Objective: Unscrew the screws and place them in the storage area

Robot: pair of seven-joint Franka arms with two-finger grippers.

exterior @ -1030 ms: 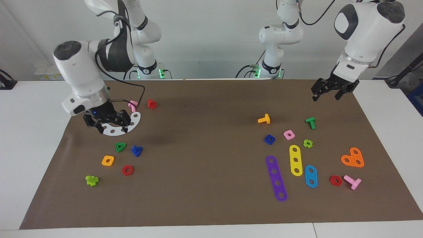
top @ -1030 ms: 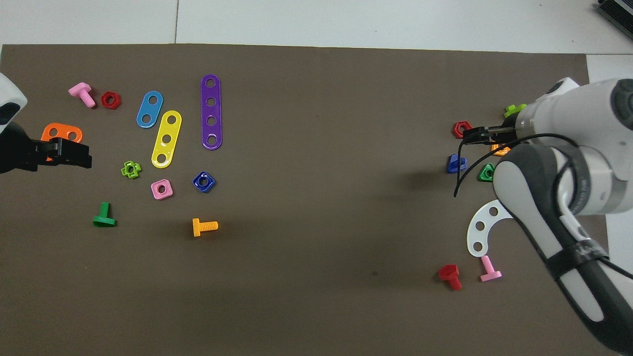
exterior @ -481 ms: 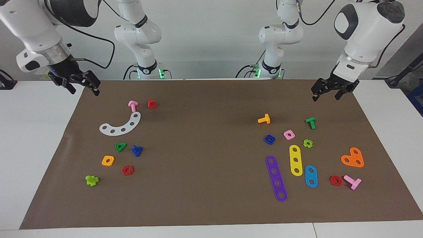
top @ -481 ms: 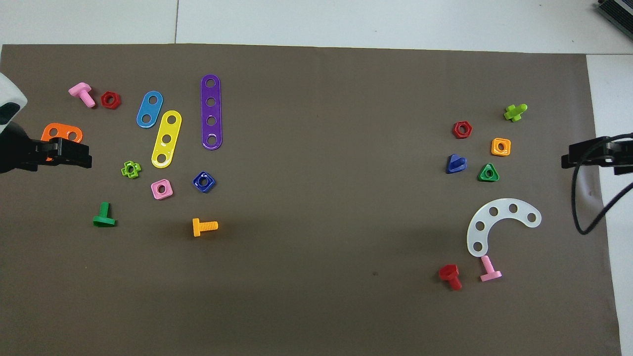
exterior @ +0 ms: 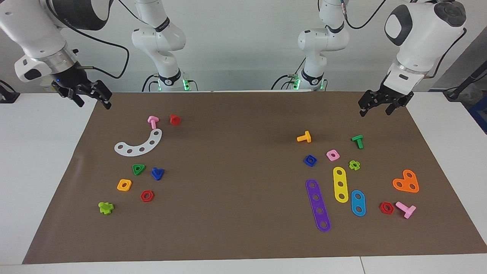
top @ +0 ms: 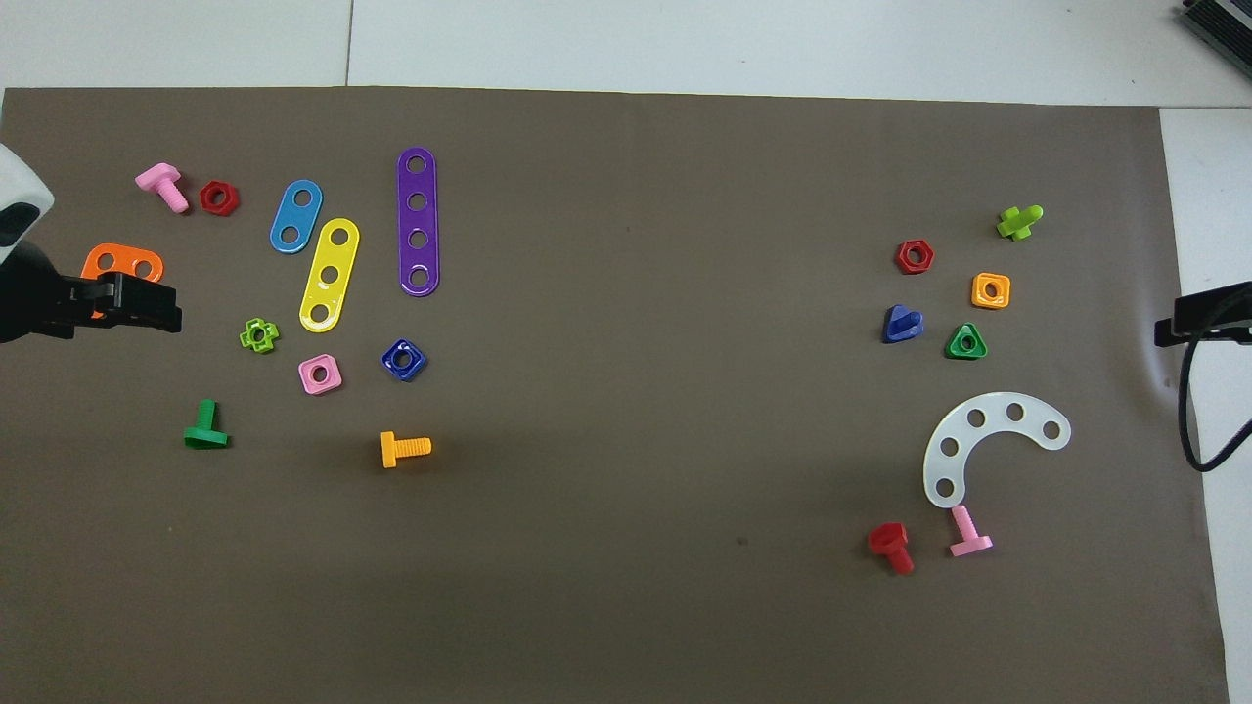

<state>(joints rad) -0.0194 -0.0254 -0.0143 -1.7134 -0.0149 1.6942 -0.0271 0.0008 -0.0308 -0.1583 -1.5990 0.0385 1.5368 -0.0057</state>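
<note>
Two loose groups are sitting on the paper mat (exterior: 243,236), well apart, one toward each arm's end. The bolt (exterior: 157,173) is lying just beside a three-cornered nut (exterior: 138,169), both farther from the robots than the curved strip (exterior: 139,144). Its nut (exterior: 310,160) is sitting in the other group, between a T-shaped bolt (exterior: 304,137) and the longest strip (exterior: 318,204).

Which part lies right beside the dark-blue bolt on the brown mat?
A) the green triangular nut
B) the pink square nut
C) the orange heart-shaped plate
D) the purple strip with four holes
A: the dark-blue bolt lies next to the green triangular nut, in the group of parts toward the right arm's end of the brown mat.
</note>
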